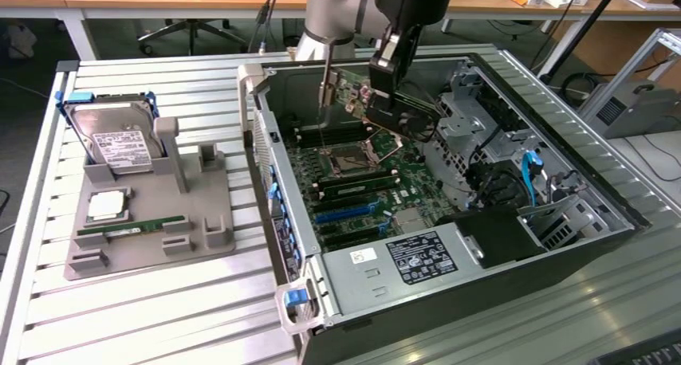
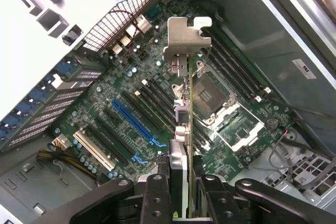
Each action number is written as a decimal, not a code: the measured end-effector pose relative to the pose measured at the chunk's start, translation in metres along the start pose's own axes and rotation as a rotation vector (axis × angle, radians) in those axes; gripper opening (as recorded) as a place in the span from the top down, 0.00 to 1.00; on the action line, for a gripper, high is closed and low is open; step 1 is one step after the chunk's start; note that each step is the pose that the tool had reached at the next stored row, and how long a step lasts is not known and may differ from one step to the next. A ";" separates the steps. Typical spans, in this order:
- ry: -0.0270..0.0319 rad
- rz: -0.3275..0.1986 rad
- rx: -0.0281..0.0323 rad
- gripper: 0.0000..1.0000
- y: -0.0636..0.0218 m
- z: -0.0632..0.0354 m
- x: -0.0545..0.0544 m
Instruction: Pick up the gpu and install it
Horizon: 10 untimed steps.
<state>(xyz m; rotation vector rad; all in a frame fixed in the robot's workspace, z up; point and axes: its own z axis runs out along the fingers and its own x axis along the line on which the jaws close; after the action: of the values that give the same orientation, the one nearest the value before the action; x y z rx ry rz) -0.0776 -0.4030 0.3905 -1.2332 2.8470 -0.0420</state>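
Observation:
My gripper point(image 1: 385, 90) hangs above the open computer case point(image 1: 253, 134), shut on the gpu point(image 1: 356, 94). The card is held on edge above the motherboard point(image 1: 352, 182), green board showing, its silver bracket point(image 1: 325, 86) towards the exterior view's left. In the wrist view the gpu point(image 2: 181, 129) appears edge-on between my fingers point(image 2: 157, 195), and its bracket point(image 2: 186, 38) is at the far end. It hovers over the row of expansion slots, close to the blue slot point(image 2: 134, 119) and beside the CPU socket point(image 2: 220, 98). It is not touching any slot.
On the slatted table at the exterior view's left stands a grey fixture point(image 1: 191, 213) holding a hard drive point(image 1: 117, 142), a CPU point(image 1: 107, 206) and a RAM stick point(image 1: 133, 228). Inside the case, drive cages point(image 1: 500, 166) and the power supply point(image 1: 426, 257) crowd the motherboard.

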 end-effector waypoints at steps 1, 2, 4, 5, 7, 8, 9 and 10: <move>0.0000 -0.002 0.0000 0.73 0.0000 0.0000 0.000; -0.0001 -0.004 0.0000 0.73 0.0000 0.0000 0.000; -0.0002 -0.008 0.0000 0.73 0.0000 0.0001 0.000; -0.0002 -0.010 -0.0001 0.73 0.0000 0.0001 0.000; -0.0003 -0.015 -0.0001 0.73 0.0000 0.0001 0.000; -0.0003 -0.017 0.0000 0.73 0.0000 0.0001 0.000; -0.0003 -0.018 0.0000 0.73 0.0000 0.0001 0.000; -0.0003 -0.020 -0.0001 0.73 0.0000 0.0001 0.000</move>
<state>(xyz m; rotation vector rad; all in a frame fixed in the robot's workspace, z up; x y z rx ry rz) -0.0776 -0.4031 0.3904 -1.2622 2.8343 -0.0424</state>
